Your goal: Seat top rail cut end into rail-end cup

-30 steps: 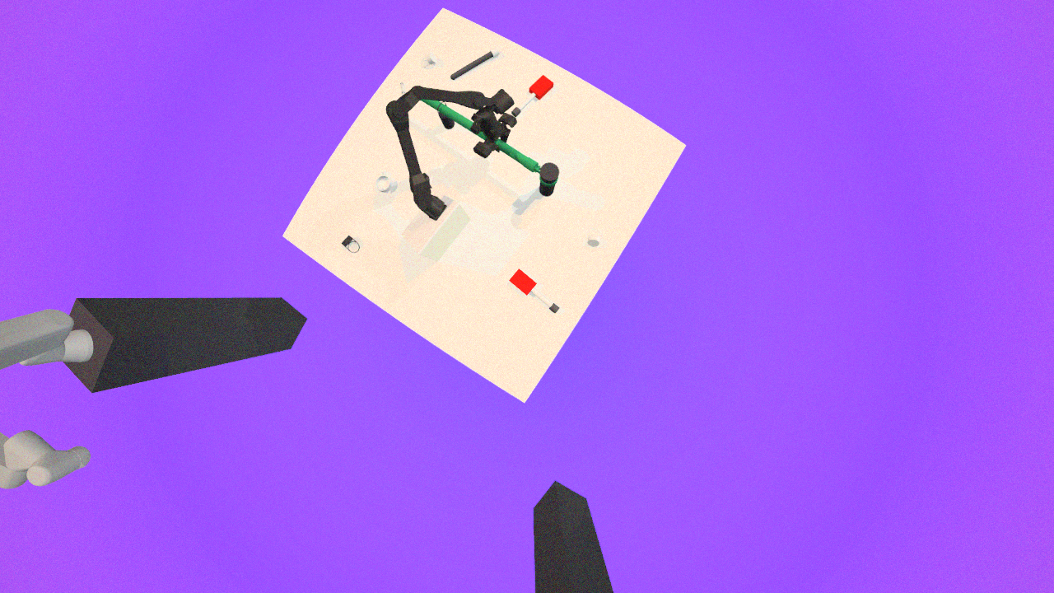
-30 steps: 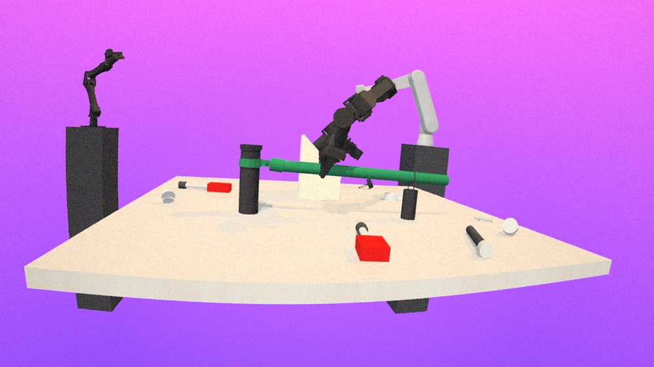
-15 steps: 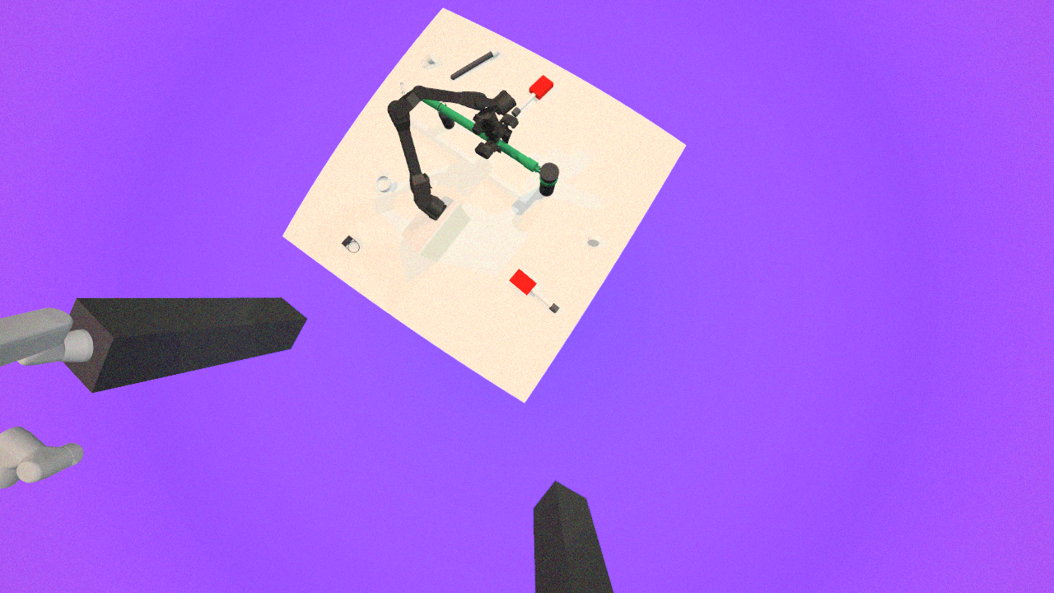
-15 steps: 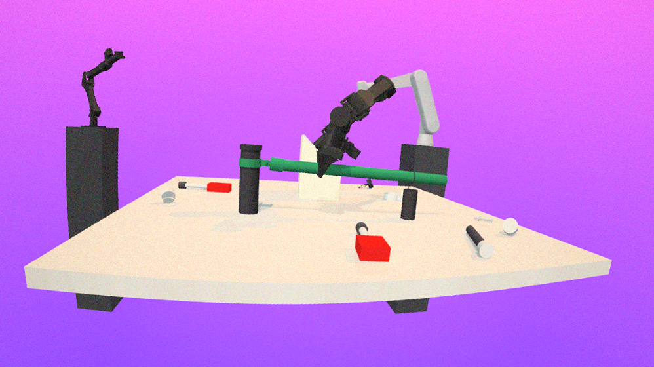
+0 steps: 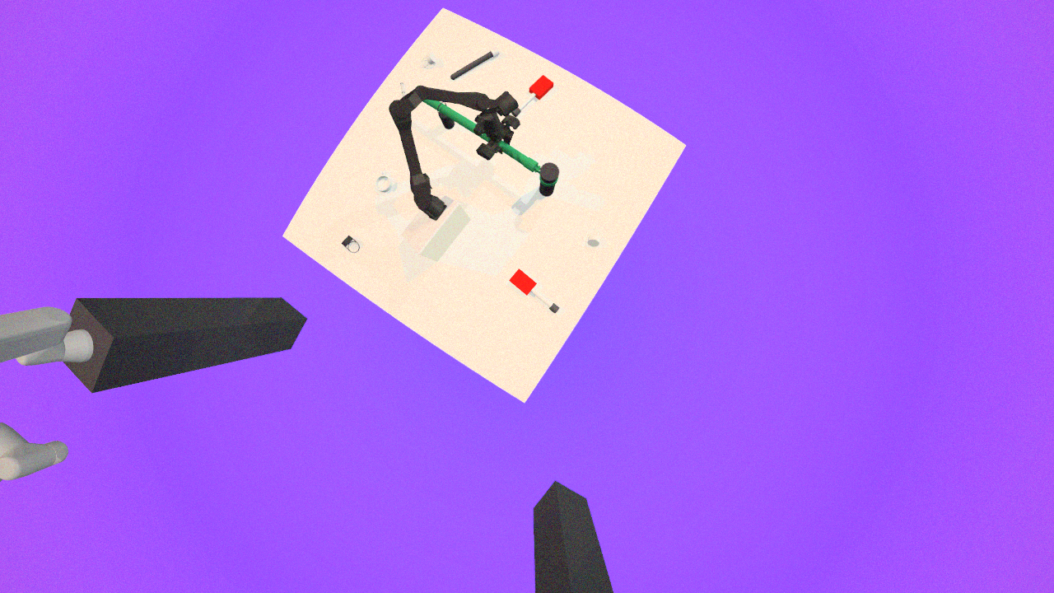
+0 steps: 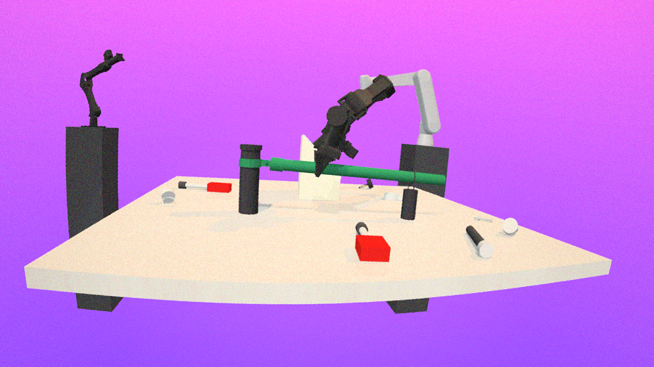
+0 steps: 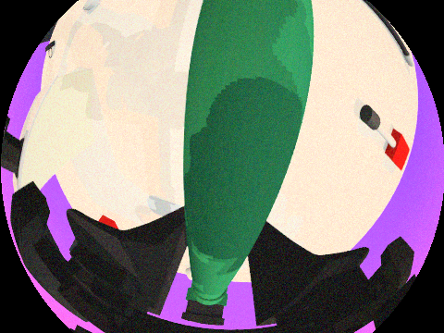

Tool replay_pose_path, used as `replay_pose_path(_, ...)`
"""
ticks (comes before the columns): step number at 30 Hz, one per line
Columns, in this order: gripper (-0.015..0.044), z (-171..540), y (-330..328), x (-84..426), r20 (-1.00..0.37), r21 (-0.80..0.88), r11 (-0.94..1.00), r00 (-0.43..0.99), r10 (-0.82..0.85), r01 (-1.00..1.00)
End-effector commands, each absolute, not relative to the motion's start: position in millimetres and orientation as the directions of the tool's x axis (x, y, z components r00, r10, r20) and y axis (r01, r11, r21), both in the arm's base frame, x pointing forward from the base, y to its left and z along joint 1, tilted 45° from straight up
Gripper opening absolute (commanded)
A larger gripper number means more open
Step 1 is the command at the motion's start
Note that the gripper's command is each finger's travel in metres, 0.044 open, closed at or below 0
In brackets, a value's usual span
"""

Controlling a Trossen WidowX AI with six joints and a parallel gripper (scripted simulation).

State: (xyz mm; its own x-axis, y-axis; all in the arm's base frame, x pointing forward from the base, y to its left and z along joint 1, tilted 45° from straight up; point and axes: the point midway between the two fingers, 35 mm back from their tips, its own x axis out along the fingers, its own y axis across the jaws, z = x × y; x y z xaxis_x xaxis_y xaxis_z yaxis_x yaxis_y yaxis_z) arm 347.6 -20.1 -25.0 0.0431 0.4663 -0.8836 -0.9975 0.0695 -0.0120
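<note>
Exterior view, middle of the frame: the black fingers (image 6: 322,167) are clamped on the green rail (image 6: 370,172), which slopes from the big post (image 6: 251,179) at centre left down to the short post (image 6: 409,203) at centre right. A green band (image 6: 249,164) sits near the big post's top, and the rail's end meets it there. Both posts stand on the desk (image 6: 162,251).

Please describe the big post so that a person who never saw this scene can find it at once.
Find the long green rail that the end effector grips above the beige table. Follow it to its higher end: there stands the big post, a dark upright cylinder with a green band near its cap. The other dark post is shorter and thinner.
</note>
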Motion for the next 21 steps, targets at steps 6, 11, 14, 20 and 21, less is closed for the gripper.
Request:
replay_pose_path(6,0.0,-28.4,-30.7,348.3,-0.89,-0.017,0.078,0.05,0.453,-0.997)
replay_pose_path(11,0.0,-30.0,-32.6,348.4,-0.89,-0.017,0.078,0.05,0.453,-0.997)
replay_pose_path(14,0.0,-31.0,-33.5,348.8,-0.89,-0.017,0.078,0.05,0.453,-0.997)
replay_pose_path(20,0.0,-29.8,-25.7,347.6,-0.884,-0.01,0.069,0.041,0.466,-0.998)
replay_pose_path(21,0.0,-29.8,-25.7,347.6,-0.884,-0.01,0.069,0.041,0.466,-0.998)
